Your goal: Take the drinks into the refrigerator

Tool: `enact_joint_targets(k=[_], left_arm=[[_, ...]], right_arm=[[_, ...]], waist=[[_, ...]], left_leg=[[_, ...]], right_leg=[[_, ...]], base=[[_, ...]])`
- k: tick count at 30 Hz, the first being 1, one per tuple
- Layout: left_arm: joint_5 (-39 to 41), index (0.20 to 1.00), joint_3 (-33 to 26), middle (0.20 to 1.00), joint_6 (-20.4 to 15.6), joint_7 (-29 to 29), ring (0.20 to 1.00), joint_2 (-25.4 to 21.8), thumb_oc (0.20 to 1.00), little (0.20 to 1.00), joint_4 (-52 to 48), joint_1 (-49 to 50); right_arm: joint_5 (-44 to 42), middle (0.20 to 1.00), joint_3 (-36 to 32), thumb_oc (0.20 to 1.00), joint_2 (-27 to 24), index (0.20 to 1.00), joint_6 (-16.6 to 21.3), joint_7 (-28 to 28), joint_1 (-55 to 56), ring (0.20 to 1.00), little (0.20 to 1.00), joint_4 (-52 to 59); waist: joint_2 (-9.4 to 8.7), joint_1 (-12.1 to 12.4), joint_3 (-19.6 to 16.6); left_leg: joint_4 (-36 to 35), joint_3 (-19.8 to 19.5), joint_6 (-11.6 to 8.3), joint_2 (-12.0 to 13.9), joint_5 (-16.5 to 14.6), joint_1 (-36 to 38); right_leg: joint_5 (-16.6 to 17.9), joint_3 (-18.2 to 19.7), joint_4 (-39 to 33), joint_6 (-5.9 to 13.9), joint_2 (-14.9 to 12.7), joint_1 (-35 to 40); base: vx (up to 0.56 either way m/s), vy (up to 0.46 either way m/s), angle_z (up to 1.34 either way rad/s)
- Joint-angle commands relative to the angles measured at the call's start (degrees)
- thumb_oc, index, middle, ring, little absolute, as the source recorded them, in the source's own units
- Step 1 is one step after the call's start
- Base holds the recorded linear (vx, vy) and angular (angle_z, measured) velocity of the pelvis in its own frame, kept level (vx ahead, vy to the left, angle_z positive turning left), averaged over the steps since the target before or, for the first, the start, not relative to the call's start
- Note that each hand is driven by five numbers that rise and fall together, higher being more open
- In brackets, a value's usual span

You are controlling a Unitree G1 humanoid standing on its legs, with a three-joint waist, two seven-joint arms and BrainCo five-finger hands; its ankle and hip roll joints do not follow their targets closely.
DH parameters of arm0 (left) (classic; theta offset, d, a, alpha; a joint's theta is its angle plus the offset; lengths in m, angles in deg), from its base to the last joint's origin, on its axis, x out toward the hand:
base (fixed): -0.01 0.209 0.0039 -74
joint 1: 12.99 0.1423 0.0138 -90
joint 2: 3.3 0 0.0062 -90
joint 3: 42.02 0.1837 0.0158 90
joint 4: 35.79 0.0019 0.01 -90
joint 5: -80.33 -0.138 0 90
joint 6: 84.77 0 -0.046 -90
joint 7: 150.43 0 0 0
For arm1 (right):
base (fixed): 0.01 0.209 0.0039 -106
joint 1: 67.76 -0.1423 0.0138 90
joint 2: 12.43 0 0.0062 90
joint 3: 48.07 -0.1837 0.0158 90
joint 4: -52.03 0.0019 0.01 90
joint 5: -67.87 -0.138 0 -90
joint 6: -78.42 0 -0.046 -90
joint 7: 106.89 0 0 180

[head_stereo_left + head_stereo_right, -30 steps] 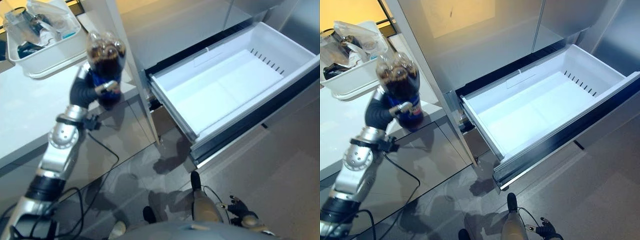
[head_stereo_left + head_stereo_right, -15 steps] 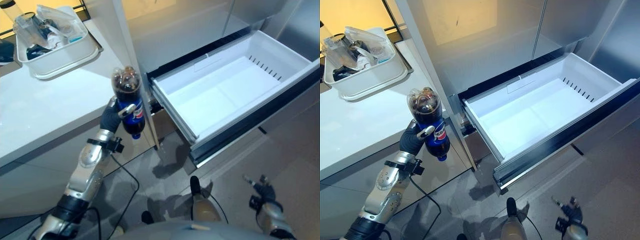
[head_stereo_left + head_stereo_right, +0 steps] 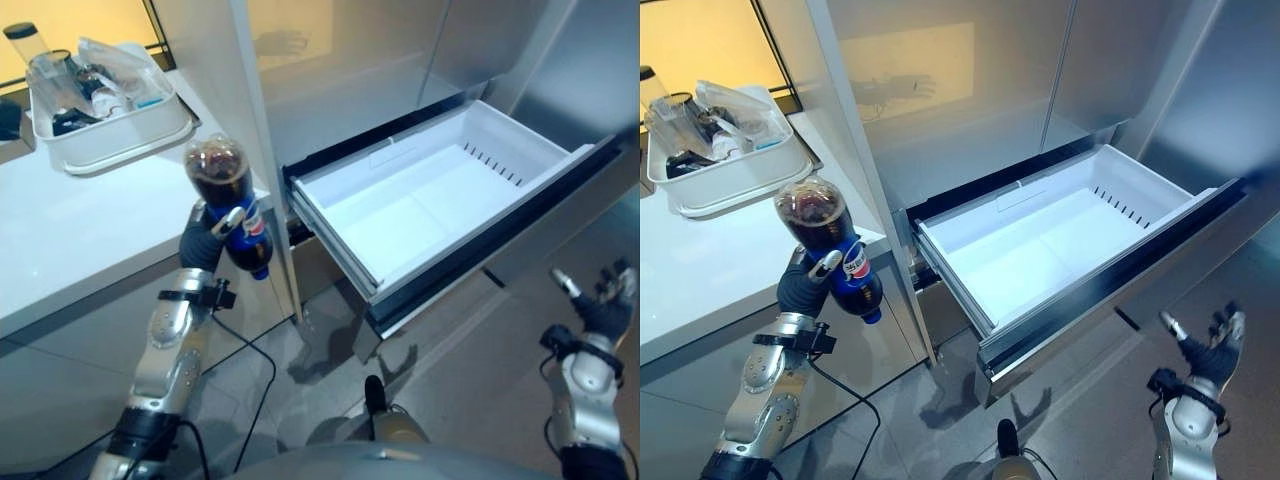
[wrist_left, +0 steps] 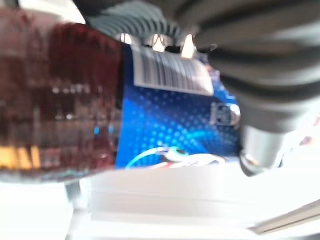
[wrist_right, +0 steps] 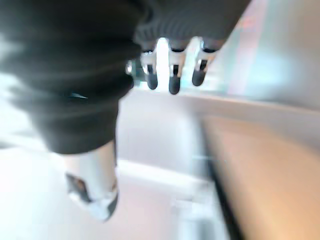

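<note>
A cola bottle point(image 3: 228, 202) with a blue label is held upside down, tilted, its rounded base up, in my left hand point(image 3: 203, 238), whose fingers curl round the label. The bottle point(image 3: 828, 243) hangs just in front of the white counter's edge, left of the open drawer. In the left wrist view the dark drink and blue label point(image 4: 165, 120) lie right against the hand point(image 4: 260, 95). The refrigerator's white drawer point(image 3: 425, 205) is pulled out and has nothing in it. My right hand point(image 3: 603, 305) is low at the right with fingers spread and empty; its fingers point(image 5: 172, 75) are straight in the right wrist view.
A white tub point(image 3: 110, 130) of bottles and bags stands on the white counter point(image 3: 70, 235) at the back left. The refrigerator's steel doors point(image 3: 970, 90) rise behind the drawer. Grey tiled floor point(image 3: 470, 370) lies below.
The camera has shifted. My left hand has carried the bottle a little nearer the drawer and stayed shut on it. My right hand has risen at the lower right with its fingers spread.
</note>
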Motion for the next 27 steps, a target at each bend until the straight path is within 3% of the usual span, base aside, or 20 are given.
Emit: enact_joint_targets(k=[1, 7, 8, 12, 16, 19, 20, 21, 27], left_arm=[[-2.1, 0.2, -3.2, 0.2, -5.9, -0.1, 0.2, -0.5, 0.2, 0.2, -5.4, -3.7], [-3.4, 0.2, -2.9, 0.2, -5.7, -0.4, 0.2, -0.7, 0.2, 0.2, -4.7, -2.9], [-3.1, 0.2, -2.0, 0.2, -5.4, -1.0, 0.2, -0.9, 0.2, 0.2, -4.3, -3.1], [-2.5, 0.2, -0.9, 0.2, -5.1, -2.6, 0.2, -1.5, 0.2, 0.2, -4.4, -3.1], [-2.2, 0.2, 2.1, 0.2, -4.8, -4.2, 0.2, -3.3, 0.2, 0.2, -5.0, -4.1], [-1.0, 0.2, 6.2, 0.2, -3.5, -9.0, 0.2, -7.8, 0.2, 0.2, -6.7, -4.7], [-0.9, 0.2, 6.0, 0.2, -3.5, -9.1, 0.2, -7.7, 0.2, 0.2, -6.7, -4.7], [0.6, 0.2, 8.3, 0.2, -3.0, -10.9, 0.2, -8.8, 0.2, 0.2, -7.4, -5.3], [3.0, 0.2, 12.6, 0.2, -3.4, -13.3, 0.2, -9.6, 0.2, 0.2, -6.7, -8.8]], right_arm=[[7.6, 1.0, -3.5, 1.0, -2.7, 1.0, 3.2, -0.8, -3.9, 1.0, 1.0, 5.9], [6.4, 1.0, 2.4, 1.0, -2.9, 1.0, 4.3, -8.5, -4.8, 1.0, 1.0, 16.4], [4.7, 1.0, 6.2, 1.0, -4.5, 1.0, 4.0, -13.0, -5.4, 1.0, 1.0, 19.2], [1.7, 1.0, 10.1, 1.0, -7.4, 1.0, 2.9, -17.3, -7.1, 1.0, 1.0, 20.0], [-4.8, 1.0, 17.4, 1.0, -11.8, 1.0, 0.3, -20.2, -13.4, 1.0, 1.0, 11.3], [-12.0, 1.0, 28.9, 1.0, -19.9, 1.0, -4.4, -29.0, -20.8, 1.0, 1.0, -0.7], [-12.2, 1.0, 29.2, 1.0, -20.0, 1.0, -4.2, -29.1, -21.3, 1.0, 1.0, -1.2], [-17.5, 1.0, 35.5, 1.0, -21.9, 1.0, -6.0, -33.4, -24.9, 1.0, 1.0, -4.9], [-23.9, 1.0, 48.3, 1.0, -18.5, 1.0, -7.6, -40.8, -34.3, 1.0, 1.0, -13.2]], waist=[[1.29, -0.3, -3.3], [0.78, 0.2, -3.8], [0.34, 0.7, -4.0], [-0.24, 1.7, -4.3], [-1.42, 3.3, -4.7], [-2.65, 5.5, -5.2], [-2.58, 5.3, -5.1], [-2.93, 6.3, -5.4], [-2.81, 7.9, -5.8]], left_leg=[[0.2, -6.3, 3.61, -1.2, -0.4, -4.3], [0.2, -6.4, 3.65, -1.3, 0.0, -4.3], [0.2, -6.5, 3.66, -1.3, 0.3, -4.4], [0.2, -6.7, 3.67, -1.4, 0.5, -4.4], [0.2, -7.4, 3.6, -1.5, 0.7, -4.1], [0.3, -7.9, 3.39, -1.6, 1.0, -3.8], [0.3, -7.9, 3.39, -1.6, 1.0, -3.7], [0.3, -8.3, 3.29, -1.6, 1.1, -3.7], [0.4, -9.1, 3.17, -1.9, 1.2, -3.3]], right_leg=[[-7.9, -3.4, 1.8, 0.67, 3.1, 6.6], [-7.8, -3.7, 2.0, 0.63, 3.2, 6.7], [-7.8, -3.8, 2.1, 0.65, 3.3, 6.7], [-7.8, -4.2, 2.3, 0.65, 3.1, 7.0], [-7.8, -5.1, 2.6, 0.68, 2.9, 7.5], [-7.7, -5.8, 2.6, 0.69, 2.6, 8.3], [-7.7, -5.8, 2.6, 0.7, 2.6, 8.3], [-7.7, -6.3, 2.6, 0.7, 2.5, 8.7], [-7.9, -7.5, 2.5, 0.8, 2.1, 9.9]], base=[[0.0, 0.0, 0.0], [-0.01, -0.002, 0.0], [0.0, 0.0, 0.0], [0.0, 0.0, 0.0], [0.0, -0.002, 0.01], [-0.02, -0.007, 0.05], [-0.02, 0.005, 0.07], [-0.01, 0.002, 0.06], [0.01, 0.011, 0.12]])
